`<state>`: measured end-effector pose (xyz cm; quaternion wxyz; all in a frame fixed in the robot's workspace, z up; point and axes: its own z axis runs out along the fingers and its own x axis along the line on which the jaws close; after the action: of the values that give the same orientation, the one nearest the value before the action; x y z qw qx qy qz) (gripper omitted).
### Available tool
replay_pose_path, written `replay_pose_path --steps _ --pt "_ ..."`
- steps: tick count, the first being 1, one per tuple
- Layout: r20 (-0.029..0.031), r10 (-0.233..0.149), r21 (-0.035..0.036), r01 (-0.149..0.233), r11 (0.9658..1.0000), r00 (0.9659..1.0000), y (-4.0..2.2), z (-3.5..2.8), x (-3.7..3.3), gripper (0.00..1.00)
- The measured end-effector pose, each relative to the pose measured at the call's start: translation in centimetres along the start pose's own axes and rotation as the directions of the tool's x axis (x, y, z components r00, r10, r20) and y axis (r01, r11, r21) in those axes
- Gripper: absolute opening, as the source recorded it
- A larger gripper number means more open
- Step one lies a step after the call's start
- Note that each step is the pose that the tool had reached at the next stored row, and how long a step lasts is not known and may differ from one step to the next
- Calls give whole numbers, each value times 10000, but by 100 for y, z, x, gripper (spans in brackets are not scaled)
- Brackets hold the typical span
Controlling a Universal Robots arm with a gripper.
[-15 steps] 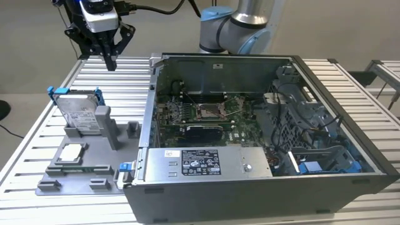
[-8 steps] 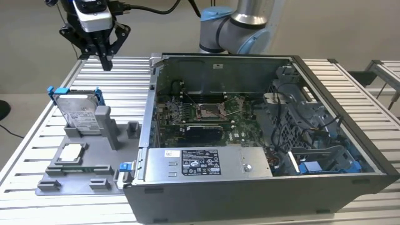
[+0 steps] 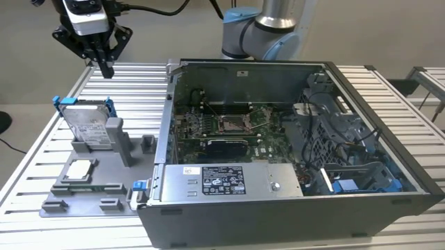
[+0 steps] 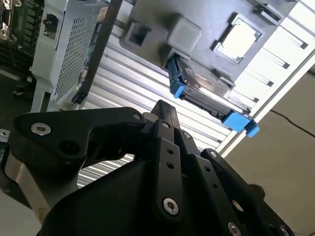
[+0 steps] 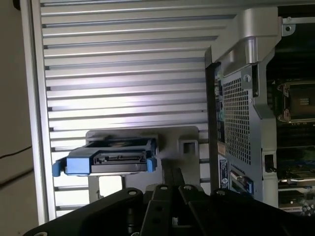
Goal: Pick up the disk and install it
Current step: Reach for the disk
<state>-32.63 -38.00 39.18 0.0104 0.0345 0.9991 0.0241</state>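
Observation:
The disk (image 3: 89, 124) stands upright on edge in a slot of the grey fixture plate (image 3: 52, 207), a silver drive with a white label in a blue carrier. Both wrist views look down on its top edge, with the disk (image 4: 204, 98) (image 5: 106, 160) between blue end tabs. My gripper (image 3: 106, 72) hangs above the slatted table behind the disk, well clear of it, with its black fingers pressed together and nothing between them. The fingertips (image 4: 164, 106) (image 5: 173, 173) meet in both wrist views.
An open computer case (image 3: 375, 208) fills the middle and the exterior view's right, with a motherboard (image 3: 230, 122), a grey power supply box (image 3: 222, 179) and a blue-tabbed drive bay (image 3: 347, 185). A small square chip (image 3: 78, 169) lies on the fixture plate. Bare slatted table (image 3: 135, 78) lies under the gripper.

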Motion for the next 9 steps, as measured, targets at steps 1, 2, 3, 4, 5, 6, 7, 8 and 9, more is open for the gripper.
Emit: replay_pose_path --steps 1,2,3,4,5,6,7,8,9 --pt "0 0 0 0 10000 10000 -3 -1 39 0" --pt "-1 1 1 -1 10000 10000 -5 -2 79 0" --pt "-1 -1 1 1 10000 10000 -8 -3 115 0" --pt "-1 -8 0 8 10000 10000 -11 -3 146 0" --pt "-2 -19 0 19 10000 10000 -15 -4 176 0" --pt "-2 -31 0 31 10000 10000 -19 -4 207 0" --pt "-3 -44 0 44 10000 10000 -23 -5 238 0" --pt "-4 -58 0 58 10000 10000 -27 -5 272 0" --pt "-3 -72 -1 72 10000 10000 -31 -6 305 0"
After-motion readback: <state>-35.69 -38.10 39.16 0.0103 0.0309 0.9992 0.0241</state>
